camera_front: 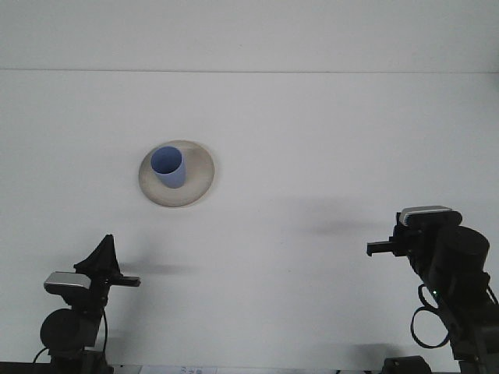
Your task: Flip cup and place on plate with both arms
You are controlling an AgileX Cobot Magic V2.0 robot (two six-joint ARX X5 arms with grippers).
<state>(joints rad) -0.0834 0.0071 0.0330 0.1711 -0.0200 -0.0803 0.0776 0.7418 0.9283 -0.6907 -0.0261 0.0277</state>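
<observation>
The blue cup stands mouth up on the cream plate, at about 10 o'clock from the centre of my front view. It sits slightly toward the plate's 9 o'clock side rather than dead centre, with the rim of the plate showing all round it. Judging from that, the flip and the placement look complete; the cup is upright and supported, nothing touching it.

Left gripper is low at 7 o'clock, well apart from the plate, carrying nothing. It points toward 12 o'clock, seen edge-on, so I cannot tell whether its fingers are parted or closed.

Right gripper is at 4 o'clock, also well apart from the plate and pointing toward 9 o'clock. It is likewise empty, and too small and dark in this view for me to read the finger gap.

My reading: both arms sit near the table's near edge, clear of the work area, which I take to be a parked pose. Little appears left to do.
</observation>
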